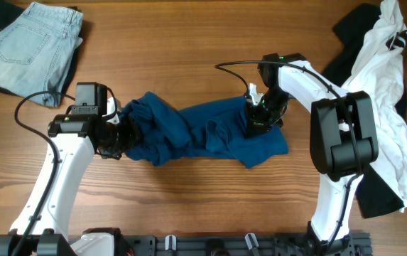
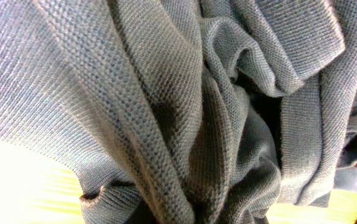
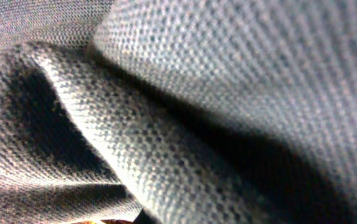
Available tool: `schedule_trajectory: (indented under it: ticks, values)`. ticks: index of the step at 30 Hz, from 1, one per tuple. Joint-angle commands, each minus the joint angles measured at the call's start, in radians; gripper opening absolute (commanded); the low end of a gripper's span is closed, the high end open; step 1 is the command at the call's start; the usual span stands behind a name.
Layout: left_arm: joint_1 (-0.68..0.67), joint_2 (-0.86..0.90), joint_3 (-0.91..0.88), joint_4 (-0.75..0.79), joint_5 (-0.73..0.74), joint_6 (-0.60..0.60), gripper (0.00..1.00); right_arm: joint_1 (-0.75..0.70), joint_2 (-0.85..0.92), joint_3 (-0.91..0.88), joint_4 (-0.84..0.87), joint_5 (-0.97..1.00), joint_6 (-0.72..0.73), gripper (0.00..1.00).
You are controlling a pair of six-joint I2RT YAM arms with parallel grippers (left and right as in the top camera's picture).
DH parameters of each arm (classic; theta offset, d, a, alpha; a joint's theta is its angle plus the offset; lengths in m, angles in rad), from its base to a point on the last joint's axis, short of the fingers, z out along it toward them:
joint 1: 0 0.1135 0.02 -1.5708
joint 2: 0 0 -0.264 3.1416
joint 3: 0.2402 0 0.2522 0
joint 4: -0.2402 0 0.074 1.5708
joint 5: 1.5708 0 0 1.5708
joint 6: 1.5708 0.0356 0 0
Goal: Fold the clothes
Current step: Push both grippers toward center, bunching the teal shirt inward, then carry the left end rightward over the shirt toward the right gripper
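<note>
Surface: you are working over a brown wooden table (image 1: pixel 189 43), its grain running side to side, under even light.
Shirt: the teal-blue shirt (image 1: pixel 203 131) lies on the wood as a wrinkled band stretched between your two arms. Its left end is gathered in thick folds and its right end spreads flatter.
Left gripper: your left gripper (image 1: pixel 120 134) sits at the shirt's left end, sunk into the gathered folds. The left wrist view is almost all knit cloth (image 2: pixel 166 93), with pale wood (image 2: pixel 22 180) below it, so you cannot tell how the jaws stand.
Right gripper: your right gripper (image 1: pixel 258 117) points down onto the shirt's right part, near its upper edge. The right wrist view shows only blurred weave (image 3: pixel 228 74) — jaws hidden, their state cannot be told.
Jeans: pale-blue jeans (image 1: pixel 29 43), folded, lie well apart from the shirt, up and to its left.
White garment: a white garment (image 1: pixel 388 107) lies right of the shirt, beyond the right arm, draped over black cloth (image 1: pixel 352 32).
Cable: a black cable (image 1: pixel 235 65) arcs just above the shirt's right end.
</note>
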Motion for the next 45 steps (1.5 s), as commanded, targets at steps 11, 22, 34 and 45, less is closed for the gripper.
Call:
schedule_trajectory:
  ticks: [11, 22, 34, 45]
  values:
    - [-0.105, -0.019, 0.114, 0.011, -0.055, -0.007, 0.04, 0.002, 0.043, -0.003, 0.014, 0.011, -0.017, 0.04]
    - [-0.316, -0.018, 0.233, 0.018, -0.059, -0.048, 0.04, 0.002, 0.043, -0.003, 0.006, 0.011, -0.017, 0.04]
    - [-0.569, 0.044, 0.233, 0.117, -0.058, -0.127, 0.04, 0.002, 0.043, -0.003, -0.002, 0.011, -0.010, 0.04]
    - [-0.659, 0.129, 0.238, 0.144, -0.039, -0.135, 0.04, 0.002, 0.043, -0.003, -0.002, 0.008, -0.010, 0.04]
